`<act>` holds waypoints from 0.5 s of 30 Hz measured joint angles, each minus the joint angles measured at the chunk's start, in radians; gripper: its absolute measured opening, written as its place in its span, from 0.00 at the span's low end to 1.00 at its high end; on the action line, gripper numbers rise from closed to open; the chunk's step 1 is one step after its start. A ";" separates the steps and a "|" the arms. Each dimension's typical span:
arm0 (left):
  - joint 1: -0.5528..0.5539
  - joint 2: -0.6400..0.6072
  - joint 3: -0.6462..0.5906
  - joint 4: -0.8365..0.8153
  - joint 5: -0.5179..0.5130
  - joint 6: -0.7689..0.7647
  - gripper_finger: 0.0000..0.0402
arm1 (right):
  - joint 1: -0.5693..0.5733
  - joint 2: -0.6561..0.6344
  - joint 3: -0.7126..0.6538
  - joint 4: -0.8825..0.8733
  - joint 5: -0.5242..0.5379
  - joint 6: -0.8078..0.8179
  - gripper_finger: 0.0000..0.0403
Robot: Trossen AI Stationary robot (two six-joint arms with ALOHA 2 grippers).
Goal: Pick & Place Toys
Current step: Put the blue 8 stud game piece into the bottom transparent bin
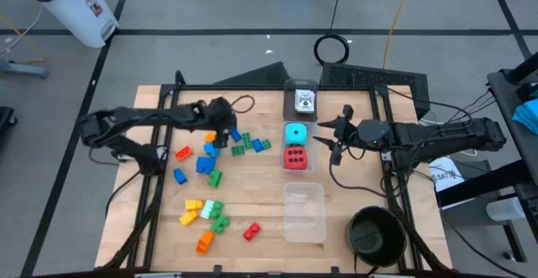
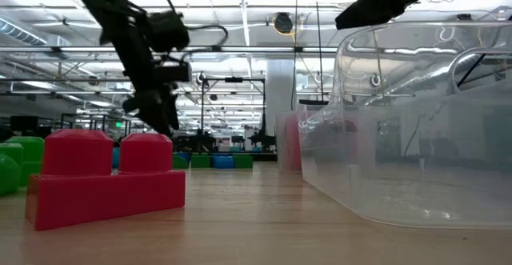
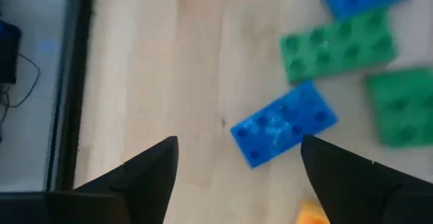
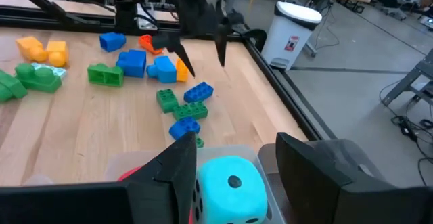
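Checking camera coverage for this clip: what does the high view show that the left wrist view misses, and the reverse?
Only the high view shows both arms, the cyan die and red die in a clear box, the empty clear box, the black bowl and the right gripper, open above the table.

Only the left wrist view shows the open left gripper straddling a blue brick without touching it.

Both show that brick, the green bricks and the wooden table.

No legible text, brand or number found. Red-and-white label (image 1: pixel 94 7) seen on white bin (image 1: pixel 71 5), unreadable. White picture card (image 1: pixel 304 102) print unreadable. Black pips seen on red die (image 1: pixel 294 157) and cyan die (image 1: pixel 294 133).
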 joint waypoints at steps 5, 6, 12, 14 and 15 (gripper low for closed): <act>0.015 0.137 0.096 -0.131 0.010 0.143 0.73 | 0.000 0.000 0.000 0.000 0.000 0.000 0.42; 0.013 0.159 0.111 -0.139 0.012 0.164 0.72 | 0.000 0.000 0.000 0.000 0.000 0.000 0.42; 0.007 0.260 0.179 -0.183 0.020 0.242 0.70 | 0.000 0.000 0.000 0.000 0.000 0.000 0.42; 0.007 0.284 0.185 -0.183 0.037 0.252 0.69 | 0.000 0.000 0.000 0.000 0.000 0.000 0.42; 0.007 0.295 0.185 -0.186 0.037 0.257 0.69 | 0.000 0.000 0.000 0.000 0.000 0.000 0.42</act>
